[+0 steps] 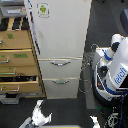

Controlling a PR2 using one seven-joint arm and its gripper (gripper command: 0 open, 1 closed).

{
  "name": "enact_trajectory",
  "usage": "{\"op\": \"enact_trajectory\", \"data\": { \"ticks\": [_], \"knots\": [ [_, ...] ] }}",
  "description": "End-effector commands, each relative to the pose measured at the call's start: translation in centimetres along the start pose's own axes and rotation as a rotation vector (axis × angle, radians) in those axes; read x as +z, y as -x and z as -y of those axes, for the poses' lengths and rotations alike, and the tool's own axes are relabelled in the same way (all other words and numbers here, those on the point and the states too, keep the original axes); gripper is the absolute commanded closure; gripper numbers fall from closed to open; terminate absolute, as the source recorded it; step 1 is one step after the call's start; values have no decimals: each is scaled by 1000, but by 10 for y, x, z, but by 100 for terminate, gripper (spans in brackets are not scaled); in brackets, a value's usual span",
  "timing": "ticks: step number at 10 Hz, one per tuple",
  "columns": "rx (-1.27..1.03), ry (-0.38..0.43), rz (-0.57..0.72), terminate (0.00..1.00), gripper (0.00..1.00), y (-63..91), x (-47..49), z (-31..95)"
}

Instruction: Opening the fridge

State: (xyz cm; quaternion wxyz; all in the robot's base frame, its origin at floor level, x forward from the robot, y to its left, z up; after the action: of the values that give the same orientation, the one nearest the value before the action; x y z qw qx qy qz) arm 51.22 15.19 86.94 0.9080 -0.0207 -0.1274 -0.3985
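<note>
A tall white fridge (59, 45) fills the middle of the exterior view, seen from above and slightly tilted. Its large upper door is shut and carries a small green-and-white sticker (43, 9) near the top, toward the exterior view's left. Below the door sit two drawers, each closed, the upper with a silver bar handle (60, 62) and the lower with a matching handle (62, 81).

Pressed against the fridge on the exterior view's left stands a tan wooden cabinet (17, 60) of stacked drawers, some bearing green labels, the lower ones pulled partly out.

On the exterior view's right, well apart from the fridge door, is the white-and-blue robot body (116, 67), its rounded base on the dark floor (70, 107) with a pale cable looping between it and the fridge's lower corner.

At the bottom edge, toward the exterior view's left, a pale pincer (41, 116) pokes into view in front of the fridge, near but not touching the lower drawer. Its fingers look spread and grasp nothing, though the picture is coarse. A second pale tip (94, 121) shows at the bottom right, too small to read.
</note>
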Motion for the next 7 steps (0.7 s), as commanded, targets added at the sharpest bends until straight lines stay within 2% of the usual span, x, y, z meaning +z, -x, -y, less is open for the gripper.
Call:
{"op": "enact_trajectory", "data": {
  "ticks": [1, 7],
  "knots": [
    [226, -89, 25, 0, 0, -99, 19, -91],
    [539, -159, -44, 0, 0, -137, 45, -184]
  ]
}}
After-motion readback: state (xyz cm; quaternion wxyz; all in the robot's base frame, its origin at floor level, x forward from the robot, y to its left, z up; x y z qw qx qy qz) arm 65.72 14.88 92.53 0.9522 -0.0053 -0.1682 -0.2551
